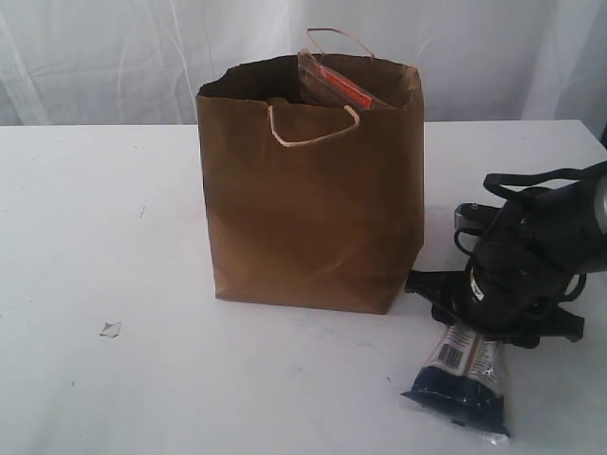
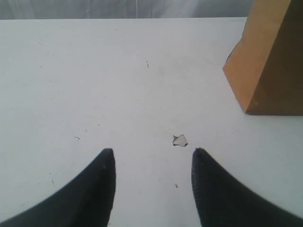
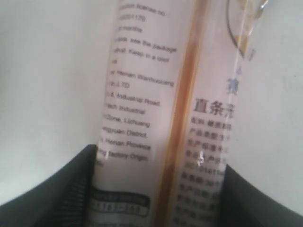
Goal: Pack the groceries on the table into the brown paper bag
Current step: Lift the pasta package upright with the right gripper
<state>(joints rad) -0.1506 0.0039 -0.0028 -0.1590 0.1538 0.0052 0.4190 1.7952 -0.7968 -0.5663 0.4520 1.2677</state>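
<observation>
The brown paper bag (image 1: 313, 209) stands open at the middle of the table (image 1: 95, 237); its corner (image 2: 270, 61) also shows in the left wrist view. An orange-labelled pouch (image 1: 332, 85) pokes out of its top. To the right of the bag, near the front, the long dark noodle packet (image 1: 465, 374) lies flat. My right gripper (image 1: 471, 327) is down over its upper end. In the right wrist view the printed packet (image 3: 161, 94) fills the gap of the right gripper (image 3: 160, 158), with both fingers against its sides. My left gripper (image 2: 153, 151) hovers over bare table, fingers apart and empty.
A small white scrap (image 1: 110, 329) lies on the table left of the bag, and the same scrap (image 2: 180, 140) sits just ahead of the left fingertips. White curtains hang behind the table's far edge.
</observation>
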